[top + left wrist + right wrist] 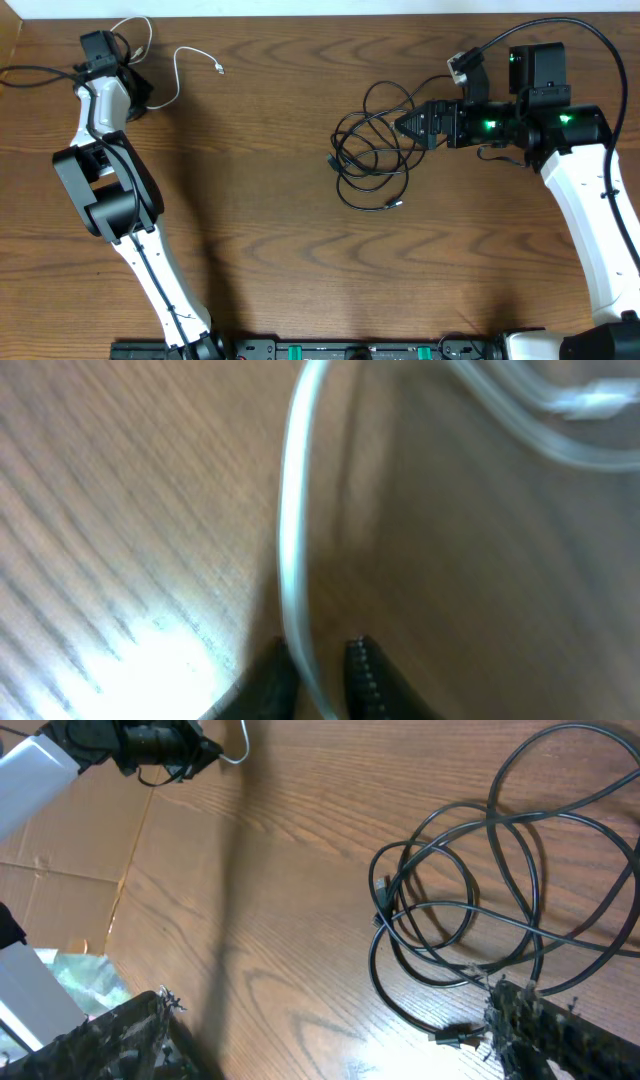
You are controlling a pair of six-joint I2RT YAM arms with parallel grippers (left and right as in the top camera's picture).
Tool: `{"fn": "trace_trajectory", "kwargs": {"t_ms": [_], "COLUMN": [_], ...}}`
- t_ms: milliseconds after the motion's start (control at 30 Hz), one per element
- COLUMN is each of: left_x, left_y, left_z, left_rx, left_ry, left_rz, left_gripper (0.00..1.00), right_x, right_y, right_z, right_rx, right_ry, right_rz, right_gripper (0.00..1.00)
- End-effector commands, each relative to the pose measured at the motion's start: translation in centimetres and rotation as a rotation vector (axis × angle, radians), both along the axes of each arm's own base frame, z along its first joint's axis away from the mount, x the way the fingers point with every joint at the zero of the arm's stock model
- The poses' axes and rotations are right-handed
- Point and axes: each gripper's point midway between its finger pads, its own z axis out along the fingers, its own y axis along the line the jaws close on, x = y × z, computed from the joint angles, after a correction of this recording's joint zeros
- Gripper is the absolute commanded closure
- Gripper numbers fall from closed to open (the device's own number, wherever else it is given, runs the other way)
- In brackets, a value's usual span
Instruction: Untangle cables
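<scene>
The short white cable (pixel 176 62) lies at the far left of the table, its plug end (pixel 219 69) free. My left gripper (pixel 138 94) is shut on it. In the left wrist view the white cable (pixel 292 540) runs between the two close fingers (pixel 318 665). The black cables (pixel 372 150) lie in a tangled heap of loops at centre right. My right gripper (pixel 404 125) is open at the heap's right edge. In the right wrist view the jaws (pixel 335 1005) stand wide apart, with one finger over the black loops (pixel 460 910) and a black plug (pixel 455 1037) beside it.
A thick black wire (pixel 35 70) runs off the left edge by the left arm. The left arm's body (pixel 110 190) stretches along the table's left side and the right arm (pixel 590 200) along its right side. Cardboard (pixel 70 840) shows beyond the table edge.
</scene>
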Motion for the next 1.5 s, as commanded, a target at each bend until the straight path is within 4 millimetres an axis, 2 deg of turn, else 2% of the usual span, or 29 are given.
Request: {"fn": "trace_trajectory", "kwargs": {"t_ms": [0, 133, 233, 333, 500, 567, 600, 633, 700, 867, 933, 1033, 1133, 1233, 1333, 1467], "left_x": [0.8, 3.0, 4.6, 6.3, 7.8, 8.1, 8.2, 8.2, 8.2, 7.1, 6.4, 5.7, 4.8, 4.3, 3.8, 2.7], "left_y": [0.5, 1.8, 3.3, 5.4, 7.9, 8.4, 8.6, 8.6, 8.7, 8.9, 9.1, 9.4, 8.9, 6.9, 3.9, 0.4], "left_z": [0.0, 2.5, 5.7, 10.2, 17.8, 20.0, 20.6, 20.9, 20.1, 15.7, 14.7, 14.3, 15.1, 16.1, 16.5, 14.9], "left_rx": [0.060, 0.142, 0.201, 0.277, 0.391, 0.423, 0.432, 0.437, 0.431, 0.414, 0.410, 0.402, 0.377, 0.315, 0.213, 0.080], "left_ry": [-0.008, -0.097, -0.192, -0.332, -0.541, -0.601, -0.618, -0.628, -0.610, -0.442, -0.390, -0.355, -0.325, -0.315, -0.307, -0.240], "left_rz": [-0.078, -0.123, -0.119, -0.097, -0.054, -0.044, -0.040, -0.040, -0.038, -0.077, -0.093, -0.095, -0.103, -0.160, -0.248, -0.328], "left_gripper": [0.92, 0.92, 0.92, 0.92, 0.93, 0.92, 0.88, 0.65, 0.02, 0.01, 0.01, 0.01, 0.01, 0.01, 0.01, 0.04], "right_x": [-0.4, -0.4, -0.6, -0.7, -0.7, -0.7, -0.7, -0.7, -0.7, -0.7, -0.7, -0.7, -0.7, -0.6, -0.3, -0.3], "right_y": [0.4, 0.4, 0.4, 0.4, 0.4, 0.4, 0.4, 0.4, 0.4, 0.4, 0.4, 0.4, 0.4, 0.2, -0.1, -0.1], "right_z": [0.7, 0.7, 0.6, 0.5, 0.5, 0.5, 0.5, 0.5, 0.5, 0.5, 0.5, 0.5, 0.5, 0.4, 0.1, 0.1], "right_rx": [0.012, 0.016, 0.017, 0.018, 0.024, 0.025, 0.025, 0.025, 0.025, 0.025, 0.025, 0.025, 0.024, 0.015, -0.006, -0.008], "right_ry": [-0.008, 0.005, 0.020, 0.026, 0.042, 0.044, 0.044, 0.044, 0.043, 0.043, 0.043, 0.042, 0.043, 0.041, 0.038, 0.037], "right_rz": [0.008, 0.001, -0.004, -0.006, -0.018, -0.019, -0.019, -0.019, -0.019, -0.019, -0.019, -0.019, -0.020, -0.027, -0.044, -0.045], "right_gripper": [0.01, 0.01, 0.01, 0.01, 0.01, 0.01, 0.01, 0.01, 0.01, 0.01, 0.01, 0.01, 0.01, 0.01, 0.01, 0.01]}}
